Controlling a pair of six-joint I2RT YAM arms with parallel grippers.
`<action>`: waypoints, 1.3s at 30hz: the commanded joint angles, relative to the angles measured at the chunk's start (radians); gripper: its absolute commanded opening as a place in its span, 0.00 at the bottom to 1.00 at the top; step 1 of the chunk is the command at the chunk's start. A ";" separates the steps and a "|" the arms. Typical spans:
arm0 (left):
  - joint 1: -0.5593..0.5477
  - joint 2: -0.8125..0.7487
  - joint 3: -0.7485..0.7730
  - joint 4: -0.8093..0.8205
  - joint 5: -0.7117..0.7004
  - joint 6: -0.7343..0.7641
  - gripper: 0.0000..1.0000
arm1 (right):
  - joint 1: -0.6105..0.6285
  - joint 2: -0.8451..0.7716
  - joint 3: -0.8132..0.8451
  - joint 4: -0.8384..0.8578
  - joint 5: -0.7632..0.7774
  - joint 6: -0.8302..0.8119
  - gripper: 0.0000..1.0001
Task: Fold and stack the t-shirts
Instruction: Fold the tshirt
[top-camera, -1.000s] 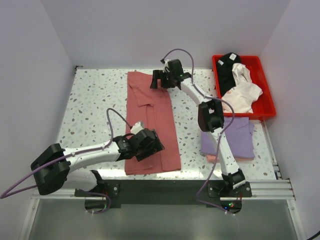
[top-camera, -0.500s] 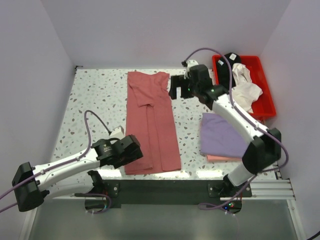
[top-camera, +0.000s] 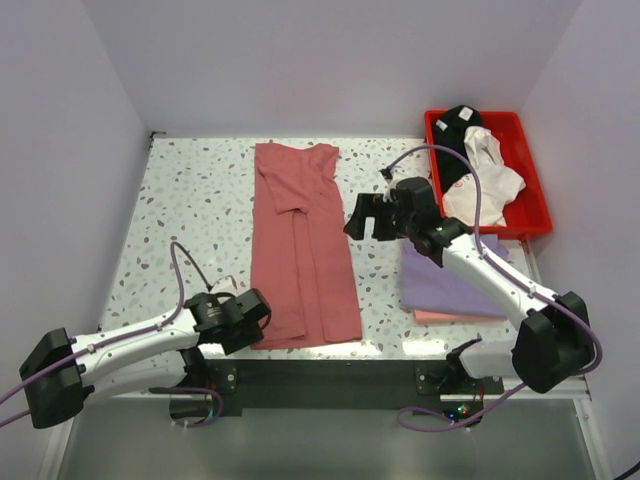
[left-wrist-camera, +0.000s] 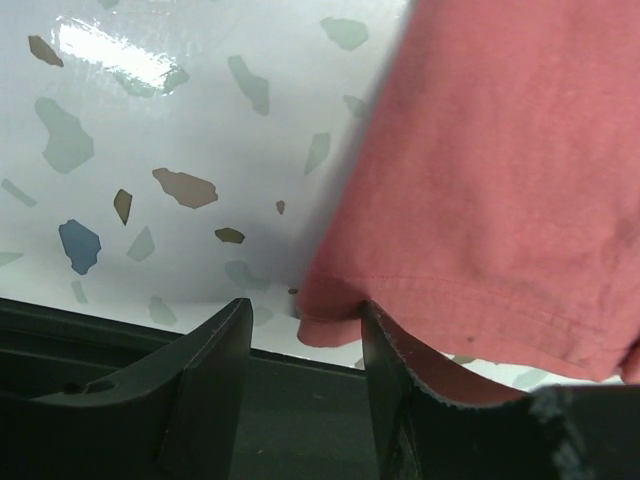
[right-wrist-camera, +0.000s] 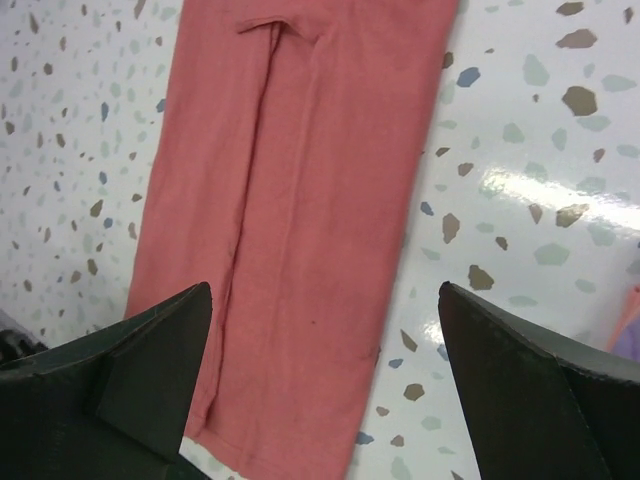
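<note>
Red shirt (top-camera: 303, 250) lies flat on my counter (top-camera: 180, 200) — left pincer (left-wrist-camera: 303, 330) half-spread astride its near corner, right pincer (right-wrist-camera: 325, 292) spread wide above.

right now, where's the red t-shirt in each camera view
top external: red t-shirt, a long strip left of centre.
left wrist: red t-shirt, its hem corner fills the right side.
right wrist: red t-shirt runs top to bottom, left of centre.
shared landmark: speckled tabletop beside it.
</note>
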 joint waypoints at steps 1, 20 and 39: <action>-0.005 0.009 -0.032 0.057 0.023 -0.027 0.51 | 0.000 -0.038 -0.036 0.011 -0.114 0.040 0.99; -0.005 0.001 -0.124 0.177 0.095 0.002 0.00 | 0.432 -0.072 -0.154 -0.273 0.127 0.026 0.96; -0.005 -0.036 -0.123 0.143 0.111 0.010 0.00 | 0.528 -0.009 -0.335 -0.178 0.107 0.203 0.60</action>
